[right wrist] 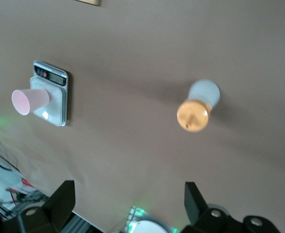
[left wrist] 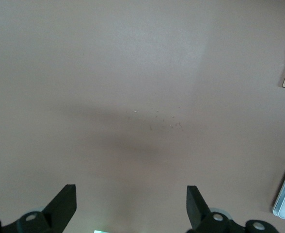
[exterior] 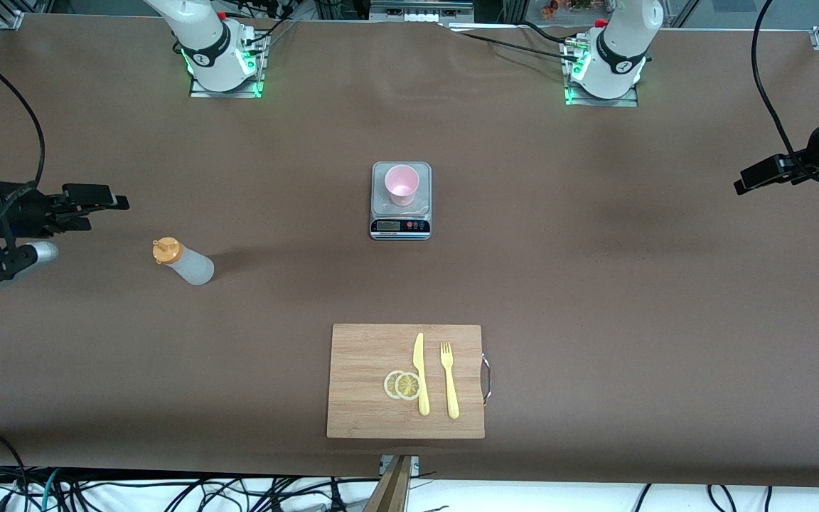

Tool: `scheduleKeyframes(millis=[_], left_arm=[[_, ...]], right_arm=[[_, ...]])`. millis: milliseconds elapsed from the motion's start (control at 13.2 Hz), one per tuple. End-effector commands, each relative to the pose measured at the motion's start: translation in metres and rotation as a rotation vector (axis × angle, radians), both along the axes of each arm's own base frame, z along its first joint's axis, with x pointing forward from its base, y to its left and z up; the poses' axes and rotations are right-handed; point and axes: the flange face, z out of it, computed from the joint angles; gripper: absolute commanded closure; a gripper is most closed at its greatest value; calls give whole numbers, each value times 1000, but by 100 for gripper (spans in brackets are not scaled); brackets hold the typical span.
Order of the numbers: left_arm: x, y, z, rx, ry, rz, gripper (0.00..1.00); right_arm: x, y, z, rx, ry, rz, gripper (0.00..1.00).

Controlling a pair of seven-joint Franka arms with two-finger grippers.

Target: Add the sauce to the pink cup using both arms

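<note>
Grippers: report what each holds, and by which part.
Nothing. The left tool and right tool hang open over bare table; the sauce stands untouched.

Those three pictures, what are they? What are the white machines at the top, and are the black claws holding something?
The white machines are two robot arms bolted to a brown table. The big picture is from a camera high up, facing them. The other two come from small cameras on the arms' wrists, looking down past their claws.

The right gripper hangs over its own end of the table, near the sauce bottle with the orange cap. The left gripper hangs over bare table at the other end. Both are open and hold nothing.

In the middle, a pink cup stands on a kitchen scale. Nearer the big camera lies a wooden board with a yellow knife, a fork and two lemon slices.
</note>
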Motion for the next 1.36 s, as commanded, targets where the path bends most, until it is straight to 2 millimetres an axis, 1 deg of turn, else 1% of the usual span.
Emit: scheduleKeyframes(millis=[0,76,227,303,455,606,682,833,909,985,1061,1136,1288], left_arm=[[-4,-2,3,-14,-1,-6,0],[-4,-2,2,-14,-1,-6,0],[-4,-2,2,-14,-1,-6,0],[-4,-1,2,-14,-1,-4,0],[-4,-2,2,-14,-1,-6,0],[-4,-1,2,-14,-1,-7,0],[-3,-1,2,-14,-2,-7,0],[-3,-2,2,-14,-2,-9,0],[-3,-1,2,-14,-2,-7,0],[-3,-1,2,-14,-2,-7,0],[-3,-1,2,-14,-2,-7,0],[-3,-2,2,-14,-2,-9,0],[-3,-1,2,-14,-2,-7,0]], right_arm=[[-20,21,16,-127,53,-88,0],[-25,22,18,-152,67,-103,0],[-35,16,23,-195,68,-96,0],[-38,12,22,-221,68,-89,0],[-37,3,22,-216,45,-43,0],[-29,-4,25,-215,-22,-14,0],[-30,-8,31,-242,-46,-2,0],[-30,-17,36,-275,-64,-6,0],[-29,-19,40,-284,-89,-11,0],[-29,-21,48,-294,-125,-29,0],[-27,-24,50,-311,-141,-31,0],[-29,-27,53,-329,-141,-31,0],[-41,-30,63,-326,-148,-39,0]])
